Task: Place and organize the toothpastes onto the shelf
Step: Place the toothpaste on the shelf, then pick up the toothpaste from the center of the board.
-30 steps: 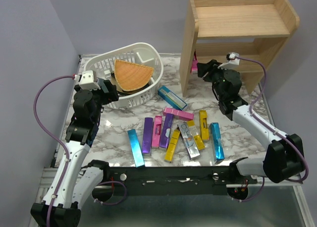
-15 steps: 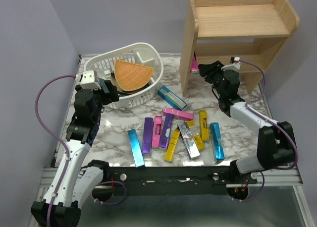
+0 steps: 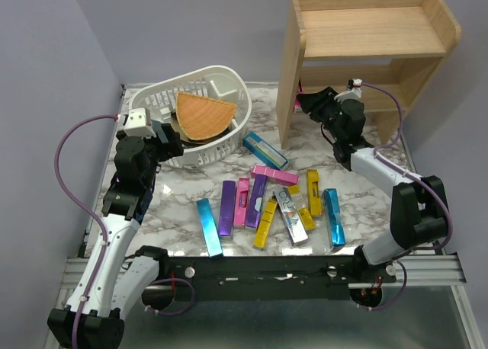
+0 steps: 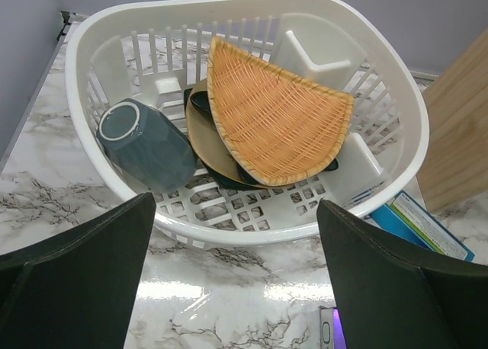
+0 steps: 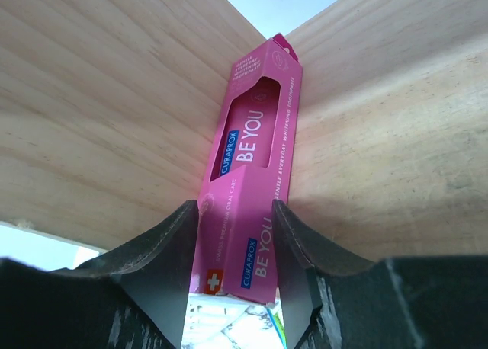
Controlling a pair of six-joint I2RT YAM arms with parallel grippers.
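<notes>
Progress is being judged as barely begun. One pink carton is being clamped between the fingers of the right pincer and is being pushed into the lower tier of the shelf, in the corner by its left side panel. Whether it is already being borne by the board cannot be told from either view. The top tier is being shown bare, and the rest of the lower tier is being hidden from the overhead camera, so no other carton can be counted as placed. The other toothpastes, about eleven, are being left loose on the table in a scattered group between the two arms, some overlapping. One blue carton is being left apart from them, near the basket and the foot of the shelf. The left pincer is being held with its fingers wide apart on nothing, just before the basket. Nearly all the placing is being judged as left to do, and no ordering by colour is being shown yet.
</notes>
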